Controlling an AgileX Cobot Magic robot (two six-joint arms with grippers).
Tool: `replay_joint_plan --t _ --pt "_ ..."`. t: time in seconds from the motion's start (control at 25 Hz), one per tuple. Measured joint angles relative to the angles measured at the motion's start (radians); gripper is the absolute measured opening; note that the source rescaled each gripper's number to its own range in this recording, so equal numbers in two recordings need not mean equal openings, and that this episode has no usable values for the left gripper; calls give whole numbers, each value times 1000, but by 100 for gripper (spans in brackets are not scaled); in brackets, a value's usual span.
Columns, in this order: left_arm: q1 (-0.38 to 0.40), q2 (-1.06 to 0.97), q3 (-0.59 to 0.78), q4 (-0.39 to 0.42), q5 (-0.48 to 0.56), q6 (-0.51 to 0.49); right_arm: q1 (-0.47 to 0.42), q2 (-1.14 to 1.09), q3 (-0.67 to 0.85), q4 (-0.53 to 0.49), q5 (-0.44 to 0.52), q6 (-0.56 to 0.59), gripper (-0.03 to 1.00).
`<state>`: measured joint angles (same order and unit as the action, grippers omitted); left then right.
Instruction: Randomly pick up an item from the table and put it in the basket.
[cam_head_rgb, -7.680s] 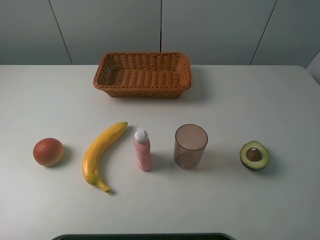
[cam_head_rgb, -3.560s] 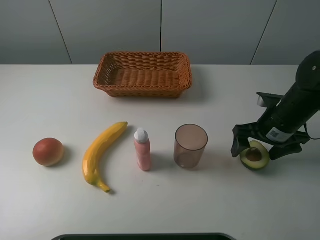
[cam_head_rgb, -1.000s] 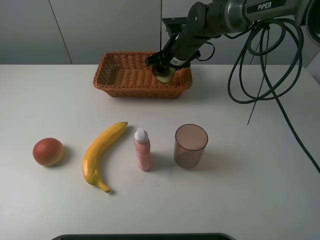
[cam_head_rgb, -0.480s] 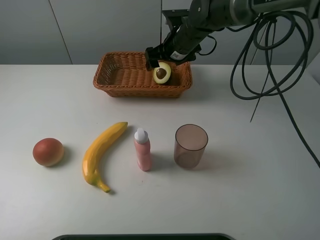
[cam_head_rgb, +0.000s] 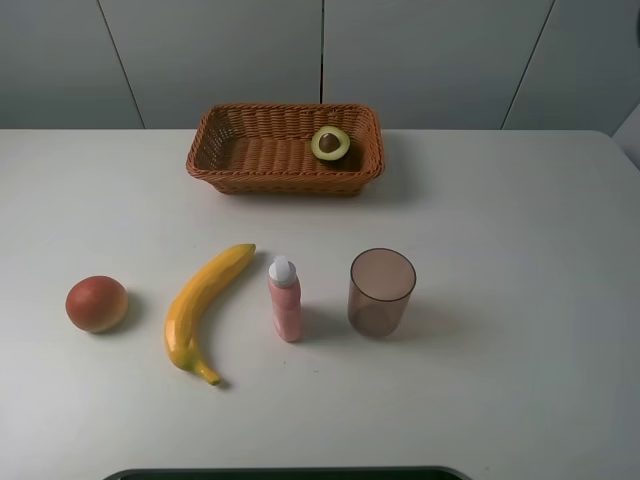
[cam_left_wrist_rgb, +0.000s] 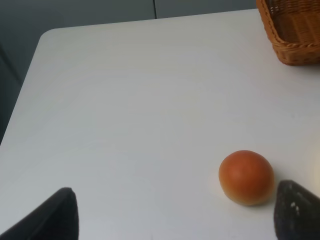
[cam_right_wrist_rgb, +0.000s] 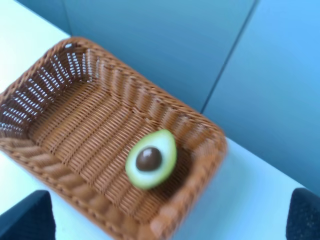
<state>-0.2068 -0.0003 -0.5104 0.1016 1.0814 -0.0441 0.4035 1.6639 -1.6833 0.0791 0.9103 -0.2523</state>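
Note:
The avocado half (cam_head_rgb: 330, 143) lies pit-up inside the reddish-brown wicker basket (cam_head_rgb: 222, 168), at its right end near the far wall. It also shows in the right wrist view (cam_right_wrist_rgb: 150, 159), resting in the basket (cam_right_wrist_rgb: 75, 125). My right gripper (cam_right_wrist_rgb: 165, 220) is open and empty, high above the table, off to the right of the basket, with only its dark fingertips (cam_right_wrist_rgb: 25, 220) showing. My left gripper (cam_left_wrist_rgb: 177, 217) is open and empty over the white table (cam_head_rgb: 520, 240), near the red-orange fruit (cam_left_wrist_rgb: 246, 177). Neither arm shows in the exterior high view.
In a row on the table's front half stand a red-orange fruit (cam_head_rgb: 96, 303), a yellow banana (cam_head_rgb: 203, 306), a small pink bottle (cam_head_rgb: 284, 299) and a translucent brown cup (cam_head_rgb: 381, 291). A dark edge (cam_head_rgb: 280, 473) lies at the table's front.
My right gripper let go of the avocado half in the basket, then rose and left the exterior high view. The avocado settled pit-up in the basket.

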Motion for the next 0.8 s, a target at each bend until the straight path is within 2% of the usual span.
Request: replay_joint_plan --t 0.16,0.28,0.44,0.8 --pt "0 0 0 0 0 0 -39 -201 7 -40 184 -6 99" --pt "0 0 0 0 0 0 -48 -356 58 -79 276 -18 100" --pt "0 0 0 0 0 0 -50 -577 203 -97 303 -25 100" --pt "0 0 0 0 0 0 -50 -1119 690 -79 314 7 100"
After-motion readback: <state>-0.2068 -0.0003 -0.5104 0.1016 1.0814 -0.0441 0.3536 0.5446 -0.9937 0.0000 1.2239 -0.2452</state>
